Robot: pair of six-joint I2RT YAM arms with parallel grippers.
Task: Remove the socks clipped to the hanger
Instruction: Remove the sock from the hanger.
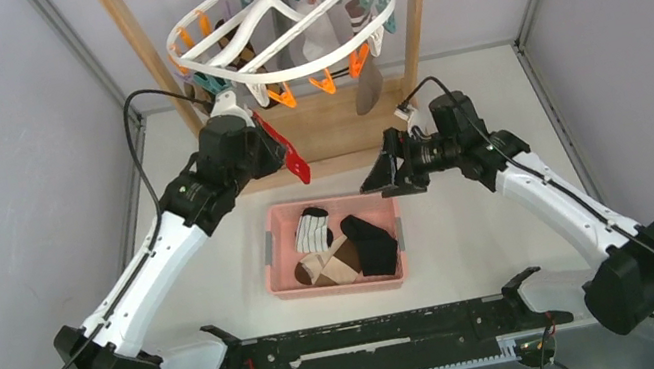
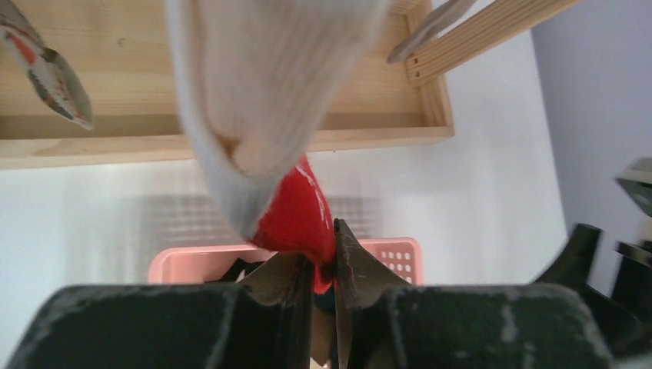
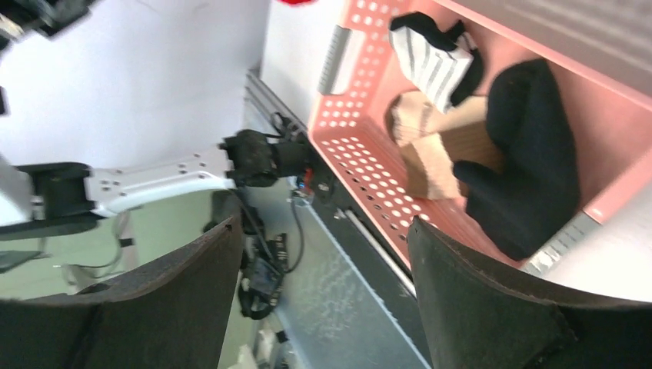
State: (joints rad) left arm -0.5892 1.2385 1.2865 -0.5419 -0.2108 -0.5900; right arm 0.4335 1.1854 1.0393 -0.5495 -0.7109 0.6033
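The white oval hanger (image 1: 275,26) hangs from a wooden frame, with several socks dangling from its clips, a grey one (image 1: 370,86) among them. My left gripper (image 1: 267,144) sits just under the hanger's left side, shut on a red sock (image 1: 287,151). The left wrist view shows the red sock (image 2: 300,219) pinched between the fingertips of the left gripper (image 2: 324,265), and a pale sock (image 2: 261,100) hangs right in front. My right gripper (image 1: 389,173) hovers open over the basket's far right corner, nothing between its fingers (image 3: 192,284).
A pink basket (image 1: 279,254) lies on the table between the arms, holding a striped sock (image 1: 313,230), a beige-and-brown sock (image 1: 329,263) and a black sock (image 1: 372,243). The wooden frame (image 1: 420,16) stands at the back. Grey walls close in both sides.
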